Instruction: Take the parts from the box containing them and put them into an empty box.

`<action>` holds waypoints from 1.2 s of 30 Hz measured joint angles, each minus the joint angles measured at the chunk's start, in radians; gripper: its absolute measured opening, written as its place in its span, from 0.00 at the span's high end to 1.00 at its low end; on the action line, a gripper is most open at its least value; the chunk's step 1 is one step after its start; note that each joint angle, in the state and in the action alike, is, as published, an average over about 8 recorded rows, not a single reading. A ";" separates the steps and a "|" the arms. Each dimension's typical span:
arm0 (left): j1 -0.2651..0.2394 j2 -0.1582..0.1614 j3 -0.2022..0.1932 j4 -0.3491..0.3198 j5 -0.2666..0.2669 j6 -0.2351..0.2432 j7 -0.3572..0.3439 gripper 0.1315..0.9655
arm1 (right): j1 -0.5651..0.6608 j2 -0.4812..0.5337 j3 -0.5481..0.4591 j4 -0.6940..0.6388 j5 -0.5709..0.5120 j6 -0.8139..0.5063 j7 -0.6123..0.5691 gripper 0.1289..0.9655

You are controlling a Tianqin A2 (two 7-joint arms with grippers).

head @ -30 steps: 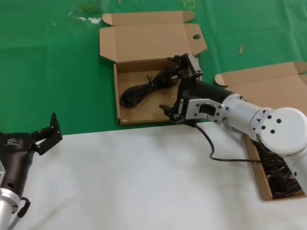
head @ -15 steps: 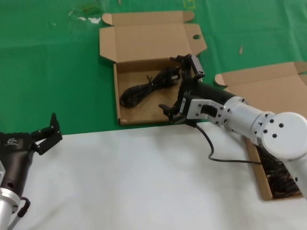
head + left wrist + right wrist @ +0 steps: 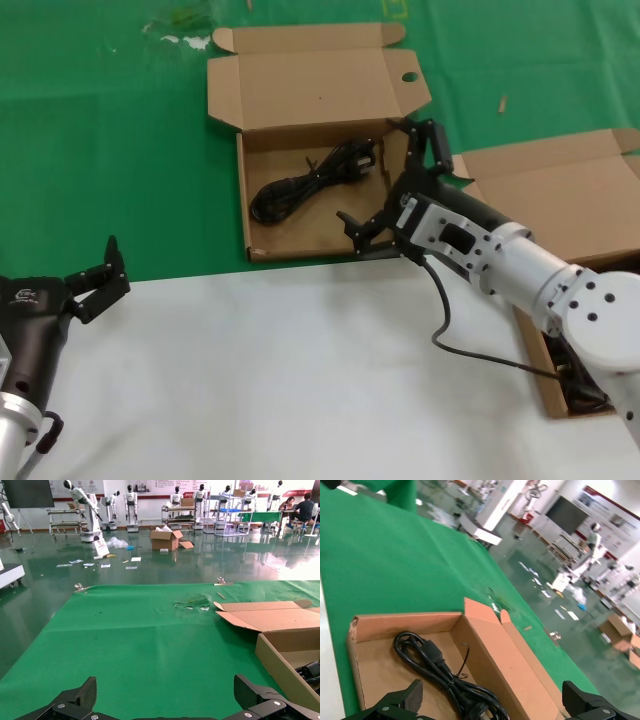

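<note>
Right gripper has swung off the cord toward the right wall of the holed-lid box, fingers spread and empty.

Head view: the cord lies loose on that box's floor, released; the other cords sit in the plain-lidded box, right of the holed-lid box. Next, lift clear of the wall before crossing. The left gripper waits, spread, below and left of the box. Left wrist view: only green cloth lies between its open fingers. Right wrist view: the cord rests inside the box, between the wide-open fingertips.
</note>
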 joint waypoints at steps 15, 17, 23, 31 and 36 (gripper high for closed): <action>0.000 0.000 0.000 0.000 0.000 0.000 0.000 0.00 | -0.128 -0.009 0.079 0.085 0.102 0.095 0.083 0.00; 0.000 0.000 0.000 0.000 0.000 0.000 0.000 0.00 | -0.145 -0.010 0.090 0.096 0.116 0.108 0.094 0.00; 0.000 0.000 0.000 0.000 0.000 0.000 0.000 0.00 | -0.197 -0.013 0.121 0.130 0.157 0.147 0.127 0.00; 0.000 0.000 0.000 0.000 0.000 0.000 0.000 0.00 | -0.265 -0.018 0.163 0.175 0.212 0.198 0.171 0.00; 0.000 0.000 0.000 0.000 0.000 0.000 0.000 0.00 | -0.308 -0.021 0.190 0.203 0.246 0.229 0.199 0.00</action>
